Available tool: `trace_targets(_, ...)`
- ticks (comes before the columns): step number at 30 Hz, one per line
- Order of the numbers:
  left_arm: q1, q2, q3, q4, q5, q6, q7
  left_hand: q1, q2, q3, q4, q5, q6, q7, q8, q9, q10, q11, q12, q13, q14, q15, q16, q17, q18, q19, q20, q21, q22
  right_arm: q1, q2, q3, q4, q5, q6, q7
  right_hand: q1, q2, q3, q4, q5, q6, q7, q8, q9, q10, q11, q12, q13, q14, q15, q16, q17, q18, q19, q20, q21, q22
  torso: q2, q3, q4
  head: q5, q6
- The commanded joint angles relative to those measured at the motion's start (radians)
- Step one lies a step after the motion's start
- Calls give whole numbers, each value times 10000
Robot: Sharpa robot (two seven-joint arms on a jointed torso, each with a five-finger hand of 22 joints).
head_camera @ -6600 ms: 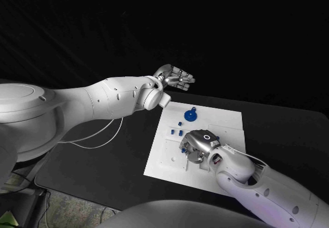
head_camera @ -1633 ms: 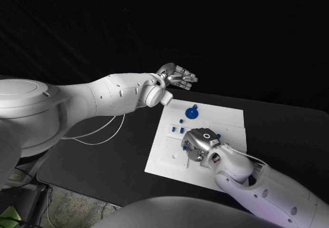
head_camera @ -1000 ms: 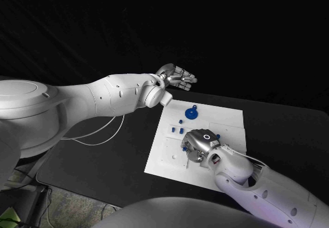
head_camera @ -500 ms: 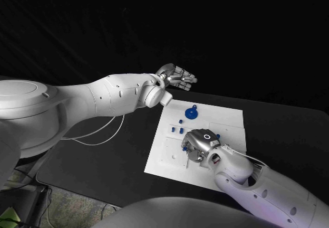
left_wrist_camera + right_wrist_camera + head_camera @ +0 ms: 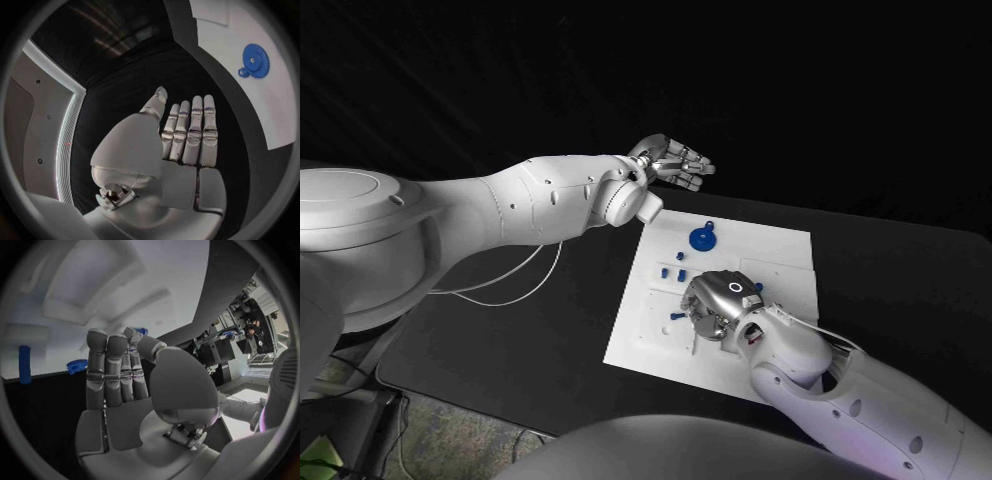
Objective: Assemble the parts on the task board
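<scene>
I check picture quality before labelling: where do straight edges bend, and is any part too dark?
Left wrist view: the white board edge curves, though the blue gear is clear. Right wrist view: board lines bow above the right hand. Head view: edges straight, background black, left hand well lit.

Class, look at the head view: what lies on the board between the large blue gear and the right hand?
In the head view, small blue parts lie on the task board between the blue gear and the right hand.

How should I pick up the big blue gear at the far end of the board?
Probably pinch the blue gear across its toothed rim from above: it lies flat on the task board, so its sides are low. The raised, empty left hand hovers nearest.
</scene>
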Motion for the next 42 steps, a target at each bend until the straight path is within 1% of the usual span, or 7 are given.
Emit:
trace_targets(1,7,24,10,14,-14,130,29,40,30,-74,-11,-37,-69,11,30,-11,-55,-4,-10,-10,-92,-6,-38,5,114,15,68,-11,-13,-8,20,-2,18,-60,-68,-46,-71,26,74,3,20,68,-3,44,9,-62,14,30,9,22,-37,-64,8,105,356,-64,34,369,0,0,2,6,0)
trace_targets(14,7,21,10,12,-35,147,3,44,28,-85,-10,-38,-79,13,32,-10,-79,4,-10,-10,-131,6,-38,5,120,1,81,-24,-17,-8,-1,-2,-8,-4,32,-48,-77,26,79,15,20,56,1,41,6,-71,17,29,8,17,-35,-75,19,118,347,-62,31,367,-1,-1,-4,12,2)
trace_targets(21,7,-2,10,22,-38,156,-7,44,28,-85,-10,-38,-79,13,32,-10,-79,4,-10,-10,-131,6,-38,5,120,1,81,-24,-17,-8,-58,-2,88,331,-602,85,-365,-93,119,251,122,-524,156,5,-70,-223,50,51,20,50,9,-110,-40,172,374,-8,-63,322,-3,4,-6,21,8)
trace_targets(32,7,-123,10,94,-52,125,-1,52,30,-92,-15,-38,-78,13,32,-10,-75,3,-9,-10,-129,6,-37,5,126,3,84,-27,-17,-2,-203,18,431,1249,-422,420,-625,-379,-2686,778,700,-1137,143,39,-85,210,-161,144,121,96,-59,-34,-189,7,431,-28,28,1,-9,-14,5,19,59)
trace_targets(37,8,-165,10,116,-54,109,-7,52,30,-92,-15,-38,-78,13,32,-10,-75,3,-9,-10,-129,6,-37,5,126,3,84,-27,-17,28,-186,28,374,1743,73,560,-352,-127,-4224,838,815,-1167,87,34,-93,323,-340,1355,1186,77,-180,-62,-234,-150,422,-171,168,15,-1,-12,19,48,67)
trace_targets(40,9,-182,9,130,-54,104,-10,62,28,-91,-26,-36,-64,9,33,-10,-65,-2,-9,-10,-124,3,-37,5,128,9,82,-26,-15,82,-130,29,278,1953,418,639,-168,193,-5045,613,917,-1182,65,41,-93,-1461,-407,4427,4240,24,-218,90,-167,-225,393,-218,438,176,-1,-15,8,42,79)
trace_targets(42,9,-193,9,144,-54,102,-10,62,28,-91,-26,-36,-64,9,33,-10,-65,-2,-9,-10,-124,3,-37,5,128,9,82,-26,-15,117,-86,29,212,2026,616,684,-176,265,-5092,513,917,-1188,63,14,-86,-1624,-429,5269,4970,18,-216,183,-127,-211,394,-214,570,262,-2,-17,0,39,91)
